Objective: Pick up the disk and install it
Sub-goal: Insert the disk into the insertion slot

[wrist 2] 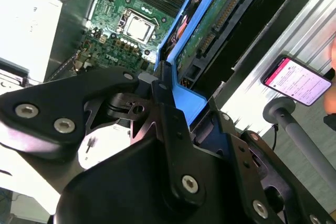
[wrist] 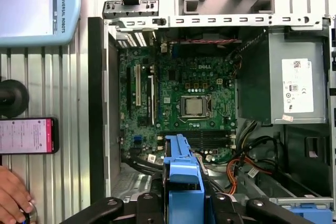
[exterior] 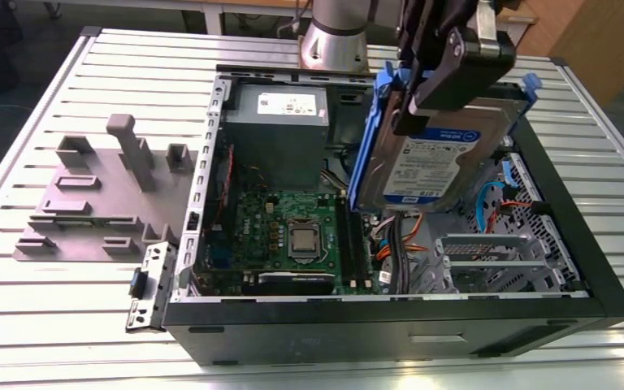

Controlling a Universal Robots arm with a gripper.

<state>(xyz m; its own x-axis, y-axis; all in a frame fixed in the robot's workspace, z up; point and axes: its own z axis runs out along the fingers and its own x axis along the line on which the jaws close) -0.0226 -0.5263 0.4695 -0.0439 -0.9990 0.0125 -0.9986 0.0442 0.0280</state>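
Note:
The disk [exterior: 431,162], a silver drive with a white-and-blue label in a blue bracket [exterior: 369,138], hangs tilted above the right half of the open computer case [exterior: 399,305]. My gripper [exterior: 442,73] is shut on its upper end. In the second wrist view, the black fingers [wrist 2: 164,98] clamp the blue bracket [wrist 2: 185,24], and the disk is seen nearly edge-on. In the first wrist view, the bracket's end [wrist: 184,177] sticks out from my gripper [wrist: 184,205] over the case's cables.
Inside the case lie the motherboard [exterior: 290,227], the grey power supply [exterior: 279,122], orange and blue cables [exterior: 496,207] and a metal drive cage [exterior: 496,260]. A grey fixture [exterior: 95,195] stands beside the case. A phone [wrist: 26,136] and a hand [wrist: 13,198] rest beside the case.

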